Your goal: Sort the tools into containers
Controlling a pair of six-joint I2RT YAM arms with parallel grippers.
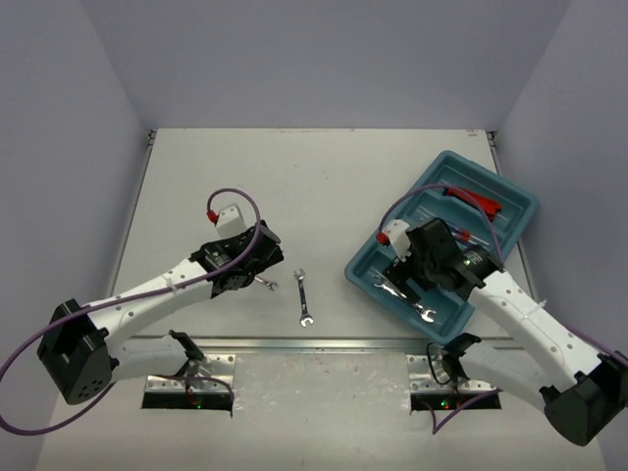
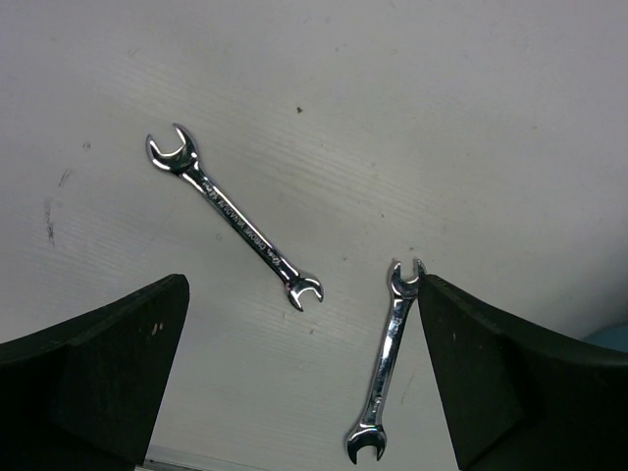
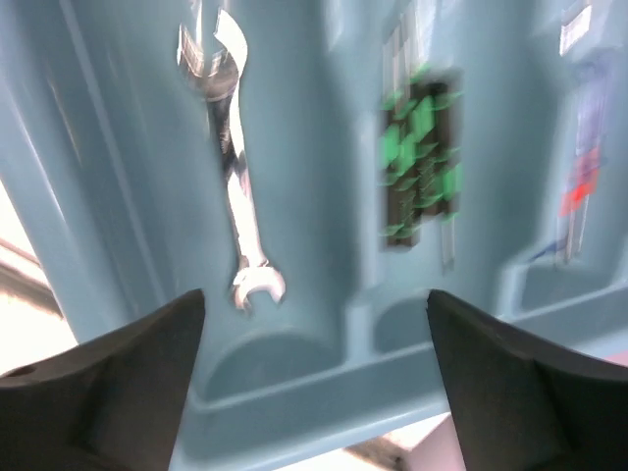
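Two small silver open-end wrenches lie on the white table: one (image 1: 304, 297) (image 2: 235, 218) ahead of my left gripper, the other (image 1: 265, 284) (image 2: 386, 363) with its head below the gripper's right finger. My left gripper (image 1: 257, 278) (image 2: 302, 294) is open and empty, low over the table. The teal tray (image 1: 442, 172) (image 3: 324, 412) stands at the right. My right gripper (image 1: 412, 285) (image 3: 316, 294) is open and empty above the tray's near end. Below it a silver wrench (image 3: 235, 186) lies in one compartment and green-and-black screwdrivers (image 3: 422, 162) in the neighbouring one.
Red-handled tools (image 1: 476, 201) lie in the tray's far compartment. A blue and red tool (image 3: 579, 186) lies blurred in a compartment further right. Silver wrenches (image 1: 424, 314) show in the tray's nearest compartment. The table's metal front edge (image 1: 314, 343) runs between the arm bases.
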